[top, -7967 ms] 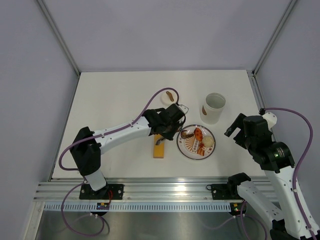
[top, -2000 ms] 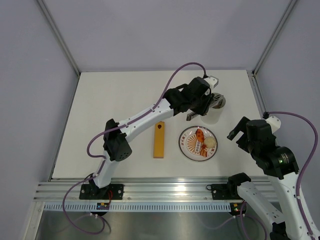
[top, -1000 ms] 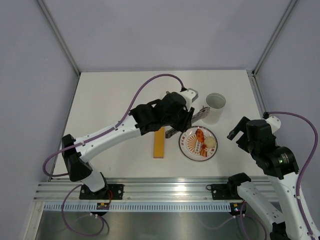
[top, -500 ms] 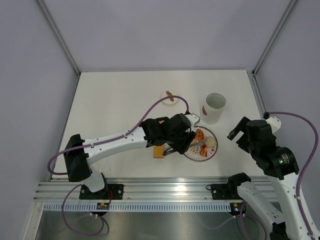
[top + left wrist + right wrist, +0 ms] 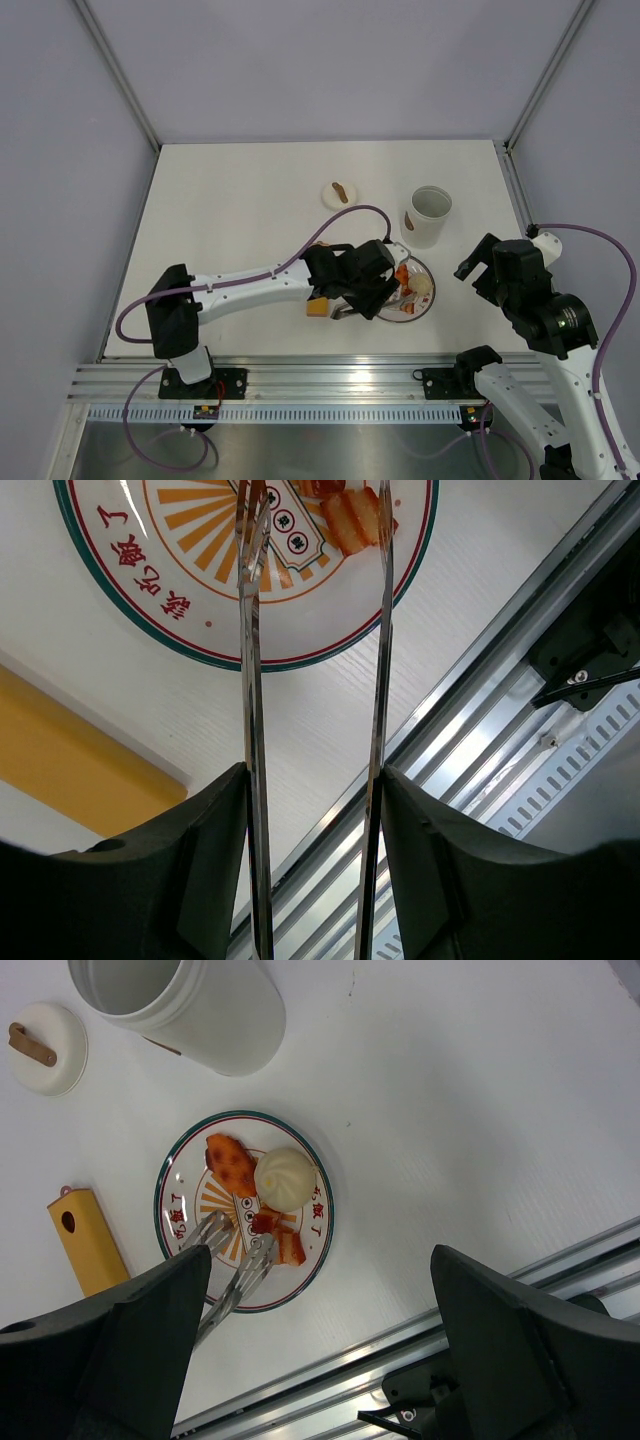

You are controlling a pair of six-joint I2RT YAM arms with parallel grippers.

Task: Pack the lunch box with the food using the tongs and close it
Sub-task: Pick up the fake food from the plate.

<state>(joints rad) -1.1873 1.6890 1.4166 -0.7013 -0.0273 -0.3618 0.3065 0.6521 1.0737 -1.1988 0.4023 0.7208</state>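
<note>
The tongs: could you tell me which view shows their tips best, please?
The right wrist view: both tips of the tongs show whole, apart, over the plate. The left wrist view looks along their arms, tips at the frame's top edge. From above, the left arm mostly hides them.

The plate (image 5: 178, 1185) is white with a green rim, orange sunburst rays and red characters. The lunch box (image 5: 215, 1005) is white, the tongs (image 5: 248, 680) silvery grey, and the bar (image 5: 85, 1240) yellow-orange. On the plate lie an orange-red piece (image 5: 230, 1165) and a pale beige ball (image 5: 285, 1180).
</note>
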